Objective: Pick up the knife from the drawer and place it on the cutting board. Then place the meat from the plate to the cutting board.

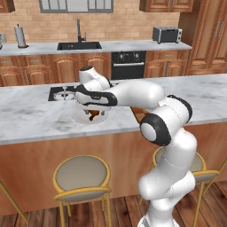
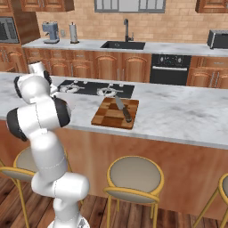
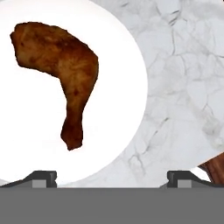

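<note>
Hand view: meat [image 3: 61, 74] on plate [image 3: 118, 122] | right base: knife [image 2: 123, 109] on cutting board [image 2: 109, 116]

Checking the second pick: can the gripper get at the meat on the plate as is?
Probably yes. The gripper hangs open right over the plate, and the meat lies bare with nothing on it. It sits off to one side of the fingertips, so a small shift is needed.

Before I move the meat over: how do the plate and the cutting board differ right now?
The plate is round and plain white; the cutting board is rectangular, reddish-brown wood in checkered blocks. The plate carries the meat, a curved drumstick-like piece; the cutting board carries the knife, lying along it. The arm hangs over the plate, while the cutting board sits uncovered. Both lie flat on the marble counter.
</note>
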Available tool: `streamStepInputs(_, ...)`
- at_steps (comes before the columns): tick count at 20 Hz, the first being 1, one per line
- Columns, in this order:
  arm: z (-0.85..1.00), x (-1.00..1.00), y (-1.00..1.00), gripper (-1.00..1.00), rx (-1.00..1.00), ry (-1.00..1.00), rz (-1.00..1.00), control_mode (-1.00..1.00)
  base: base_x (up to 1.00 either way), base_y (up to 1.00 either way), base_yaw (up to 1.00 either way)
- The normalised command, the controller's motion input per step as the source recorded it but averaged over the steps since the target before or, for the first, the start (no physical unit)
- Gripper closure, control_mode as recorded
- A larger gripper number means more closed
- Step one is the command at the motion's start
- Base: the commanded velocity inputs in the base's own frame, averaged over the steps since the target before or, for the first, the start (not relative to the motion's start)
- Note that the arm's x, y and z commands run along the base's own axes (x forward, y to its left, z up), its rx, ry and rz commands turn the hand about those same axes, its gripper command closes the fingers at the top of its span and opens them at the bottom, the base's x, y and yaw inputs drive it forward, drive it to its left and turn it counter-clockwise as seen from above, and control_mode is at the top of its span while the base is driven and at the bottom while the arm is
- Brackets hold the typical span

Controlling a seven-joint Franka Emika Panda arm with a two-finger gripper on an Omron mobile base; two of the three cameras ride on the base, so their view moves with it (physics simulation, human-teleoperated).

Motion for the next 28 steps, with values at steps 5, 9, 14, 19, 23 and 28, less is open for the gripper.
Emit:
streamStepInputs(5, -0.09, 0.23, 0.00, -1.00, 0.00, 0.00, 0.00, -1.00, 0.00, 0.00, 0.00)
streamStepInputs(9, -0.18, 0.15, 0.02, -1.00, 0.00, 0.00, 0.00, -1.00, 0.00, 0.00, 0.00)
streamStepInputs(14, -0.16, 0.10, 0.00, -1.00, 0.00, 0.00, 0.00, -1.00, 0.00, 0.00, 0.00)
streamStepInputs(19, -0.08, 0.24, 0.00, -1.00, 0.00, 0.00, 0.01, -1.00, 0.00, 0.00, 0.00)
streamStepInputs(23, -0.02, 0.29, 0.01, -1.00, 0.00, 0.00, 0.03, -1.00, 0.00, 0.00, 0.00)
streamStepInputs(28, -0.02, 0.28, 0.08, -1.00, 0.00, 0.00, 0.01, -1.00, 0.00, 0.00, 0.00)
